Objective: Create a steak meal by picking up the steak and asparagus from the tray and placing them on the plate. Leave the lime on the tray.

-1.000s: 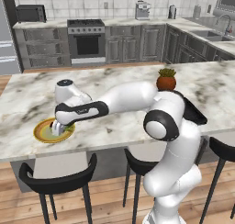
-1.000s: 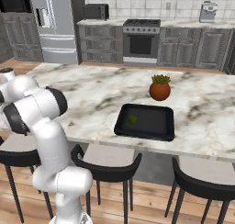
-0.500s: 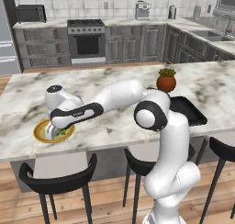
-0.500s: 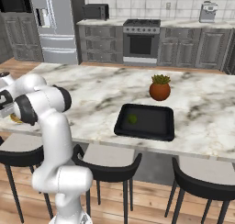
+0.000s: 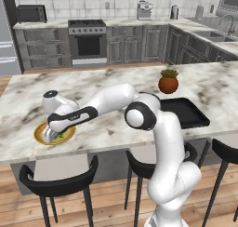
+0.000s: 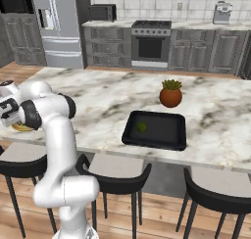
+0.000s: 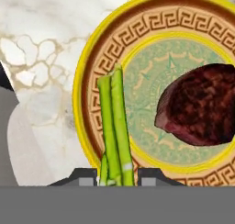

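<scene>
The hand view looks down on the plate (image 7: pixel 137 30), which has a yellow-orange rim and a pale green centre. The dark red-brown steak (image 7: pixel 202 110) lies on its right half. My gripper (image 7: pixel 117 177) is shut on the asparagus (image 7: pixel 114 122), whose light-green stalks run from between the fingertips up along the plate's left rim. Whether the stalks touch the plate I cannot tell. In the left base view my gripper (image 5: pixel 52 134) hangs low over the plate (image 5: pixel 68 136) near the counter's front left. The black tray (image 6: pixel 162 137) holds the lime (image 6: pixel 141 127).
A terracotta plant pot (image 5: pixel 168 82) stands on the marble counter just behind the tray (image 5: pixel 186 112). Black bar stools (image 5: pixel 58 186) line the counter's front edge. The plate sits close to that edge.
My elbow has swung to the left while the hand stayed low over the plate, still shut on the asparagus. Tray, lime and pot have not moved.
</scene>
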